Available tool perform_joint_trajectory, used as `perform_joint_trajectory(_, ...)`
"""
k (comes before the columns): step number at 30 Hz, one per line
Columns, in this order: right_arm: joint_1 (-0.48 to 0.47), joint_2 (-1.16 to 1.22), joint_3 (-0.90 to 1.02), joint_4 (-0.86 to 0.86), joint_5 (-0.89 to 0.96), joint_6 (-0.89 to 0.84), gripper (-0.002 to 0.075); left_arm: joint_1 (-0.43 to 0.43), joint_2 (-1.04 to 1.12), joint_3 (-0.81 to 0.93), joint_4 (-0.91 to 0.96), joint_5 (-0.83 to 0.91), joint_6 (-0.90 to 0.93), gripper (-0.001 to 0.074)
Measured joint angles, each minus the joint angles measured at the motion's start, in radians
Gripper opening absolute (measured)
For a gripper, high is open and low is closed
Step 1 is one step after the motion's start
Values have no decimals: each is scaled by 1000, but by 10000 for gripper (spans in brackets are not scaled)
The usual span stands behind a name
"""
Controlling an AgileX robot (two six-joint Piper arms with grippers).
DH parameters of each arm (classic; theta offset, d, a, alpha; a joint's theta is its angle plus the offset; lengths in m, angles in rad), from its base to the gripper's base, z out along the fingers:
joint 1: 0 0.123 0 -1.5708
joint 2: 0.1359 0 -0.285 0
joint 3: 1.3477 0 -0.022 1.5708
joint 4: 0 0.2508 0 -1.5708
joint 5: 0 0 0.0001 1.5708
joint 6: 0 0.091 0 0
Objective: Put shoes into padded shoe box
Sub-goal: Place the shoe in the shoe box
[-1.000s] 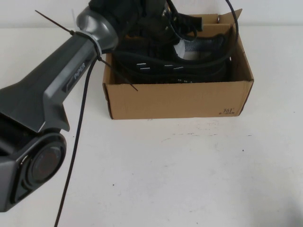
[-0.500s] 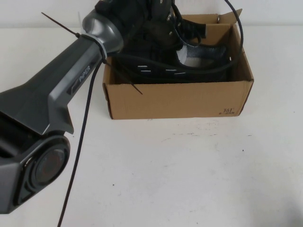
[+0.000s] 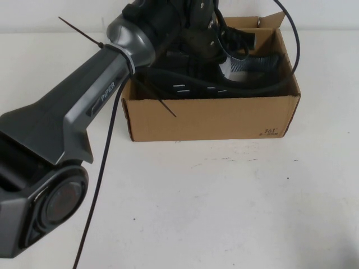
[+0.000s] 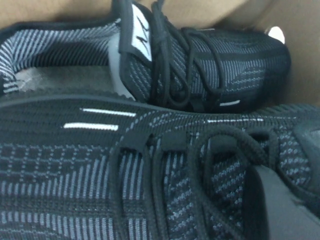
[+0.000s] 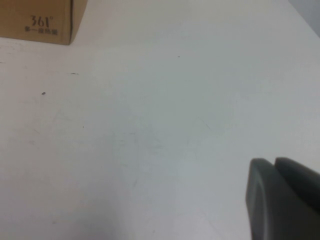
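Note:
The brown shoe box (image 3: 213,119) stands at the table's far middle. Both black knit shoes are in it. The near shoe (image 3: 196,88) shows white dashes on its side, with its upper above the front wall. The far shoe (image 3: 255,60) lies behind it, ridged lining showing. My left gripper (image 3: 197,35) reaches down into the box and is shut on the near shoe (image 4: 125,165); one of its fingers (image 4: 285,210) presses on the laces. The far shoe (image 4: 210,65) lies just beyond. My right gripper (image 5: 274,161) is shut and empty, low over bare table, out of the high view.
My left arm (image 3: 84,112) and its cable (image 3: 98,185) cross the table's left side in the high view. The box's printed corner (image 5: 40,20) is away from my right gripper. White table (image 3: 235,213) lies in front of the box.
My left arm has moved to the right, and the near shoe has gone right and down with it, lower in the box. The far shoe and the box have stayed put.

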Motion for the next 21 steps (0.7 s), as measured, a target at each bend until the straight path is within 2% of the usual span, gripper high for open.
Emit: perform_joint_trajectory(21, 0, 0, 0, 0, 0, 0, -8, -10, 13, -69, 15, 112, 30, 11)
